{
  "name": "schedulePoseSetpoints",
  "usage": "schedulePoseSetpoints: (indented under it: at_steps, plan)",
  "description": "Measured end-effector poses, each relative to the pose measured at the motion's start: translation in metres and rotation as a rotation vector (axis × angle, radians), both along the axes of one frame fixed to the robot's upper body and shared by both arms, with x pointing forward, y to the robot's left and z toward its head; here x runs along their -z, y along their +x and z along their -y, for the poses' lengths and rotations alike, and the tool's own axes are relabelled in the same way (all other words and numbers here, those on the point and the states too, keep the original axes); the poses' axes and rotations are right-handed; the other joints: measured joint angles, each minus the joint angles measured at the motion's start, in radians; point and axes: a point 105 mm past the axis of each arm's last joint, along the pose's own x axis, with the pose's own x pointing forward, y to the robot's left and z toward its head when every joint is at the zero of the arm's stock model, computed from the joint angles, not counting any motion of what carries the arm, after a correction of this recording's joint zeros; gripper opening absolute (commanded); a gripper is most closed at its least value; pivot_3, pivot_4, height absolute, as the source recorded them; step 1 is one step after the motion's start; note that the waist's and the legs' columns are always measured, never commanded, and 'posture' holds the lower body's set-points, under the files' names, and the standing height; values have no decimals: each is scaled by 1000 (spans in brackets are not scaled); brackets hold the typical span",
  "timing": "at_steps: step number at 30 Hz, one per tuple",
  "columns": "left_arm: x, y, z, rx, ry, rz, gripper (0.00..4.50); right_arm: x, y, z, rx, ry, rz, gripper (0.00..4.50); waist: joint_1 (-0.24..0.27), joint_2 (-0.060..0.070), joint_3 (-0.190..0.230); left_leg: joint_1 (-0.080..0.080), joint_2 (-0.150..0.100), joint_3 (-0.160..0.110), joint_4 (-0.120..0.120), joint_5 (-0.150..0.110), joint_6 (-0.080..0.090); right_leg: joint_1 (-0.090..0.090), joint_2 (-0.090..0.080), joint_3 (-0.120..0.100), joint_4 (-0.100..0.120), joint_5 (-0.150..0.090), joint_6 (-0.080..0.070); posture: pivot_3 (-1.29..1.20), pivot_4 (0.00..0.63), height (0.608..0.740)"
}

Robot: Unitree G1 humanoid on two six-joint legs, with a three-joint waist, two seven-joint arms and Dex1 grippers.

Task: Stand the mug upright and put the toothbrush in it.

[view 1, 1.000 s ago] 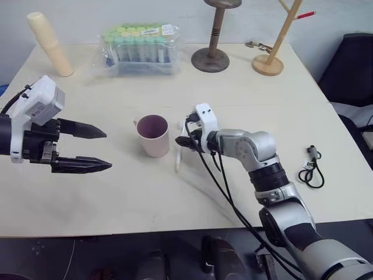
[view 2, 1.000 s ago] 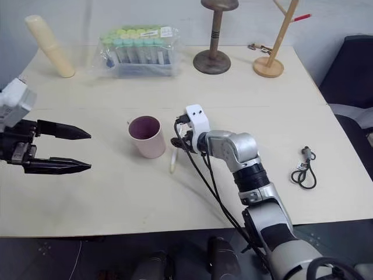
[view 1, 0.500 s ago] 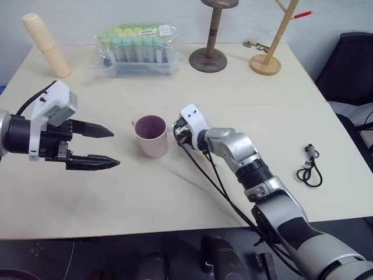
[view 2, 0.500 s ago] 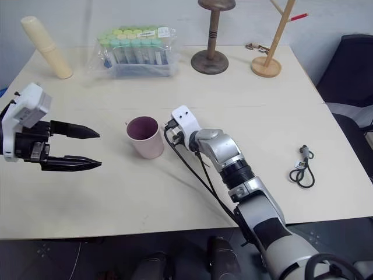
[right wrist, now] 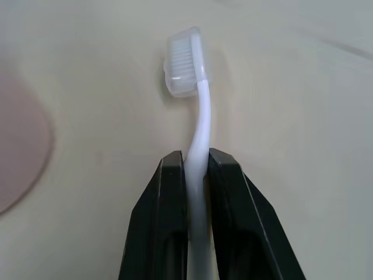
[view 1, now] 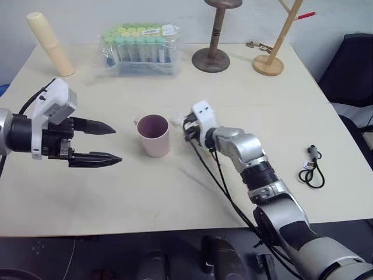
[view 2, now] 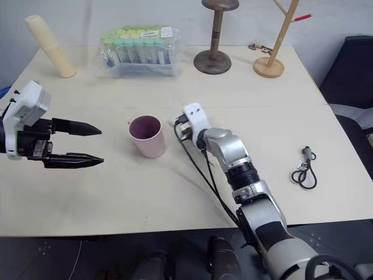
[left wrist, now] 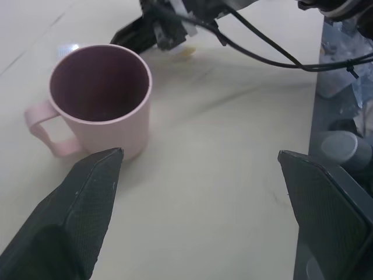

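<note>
Since a second ago the right gripper (right wrist: 197, 175) has shut its jaws on the toothbrush (right wrist: 198, 125); left gripper (view 1: 105, 143) gapes wide. Lift handle-down over the upright mug (view 1: 154, 135) (avoid nudging it)

Light was bright, soft and even over the pale bench (view 1: 116, 192), with no glare. Shadows were faint and diffuse, a weak one lying on the bench just beneath the left hand (view 1: 111, 143). Both head views were sharp except for the motion-blurred right gripper. Through the right wrist camera the toothbrush (right wrist: 198, 122) beyond the right hand (right wrist: 197, 160) was crisp; the bench behind it blurred softly.
</note>
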Motion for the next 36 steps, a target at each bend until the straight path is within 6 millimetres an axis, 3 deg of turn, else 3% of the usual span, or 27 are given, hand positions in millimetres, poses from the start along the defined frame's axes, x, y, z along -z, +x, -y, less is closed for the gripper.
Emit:
schedulePoseSetpoints:
  at_steps: [2,6,8,10,16,26,36]
  plan:
    - [-1,2,-9,-52,-29,7,4500,-27,3,-3,10,134,54,173,-6,1,0,0,1,1,-1,0,-1,-1,1,0,0,0,0,0,150,740]
    - [-6,1,-20,-113,-51,35,4500,-108,-13,-39,-117,355,233,173,-35,1,1,1,1,1,-4,1,-2,-4,1,0,2,-1,-2,0,150,740]
    - [-5,0,-23,-132,-52,36,4500,-135,-29,-58,-208,444,284,173,-42,1,1,1,1,0,-5,1,-2,-4,1,-1,3,-2,-3,0,150,740]
    - [-4,1,-26,-150,-56,40,4500,-145,-42,-74,-280,505,285,173,-47,1,1,1,1,0,-5,1,-2,-4,1,-1,3,-2,-3,0,150,740]
    - [-7,1,-29,-183,-72,70,4500,-128,-64,-123,-416,484,242,173,-49,1,1,0,0,-2,-4,1,-2,-3,0,-1,4,-2,-3,0,150,740]
    - [-5,-3,-27,-205,-76,72,4500,-99,-51,-133,-366,402,312,173,-57,1,1,0,0,-4,-4,1,-2,-3,1,-1,4,-2,-3,0,150,740]
    - [-6,-4,-23,-208,-79,80,4500,-99,-69,-151,-494,407,326,173,-56,1,1,0,0,-5,-3,1,-2,-3,1,-1,4,-2,-3,0,150,740]
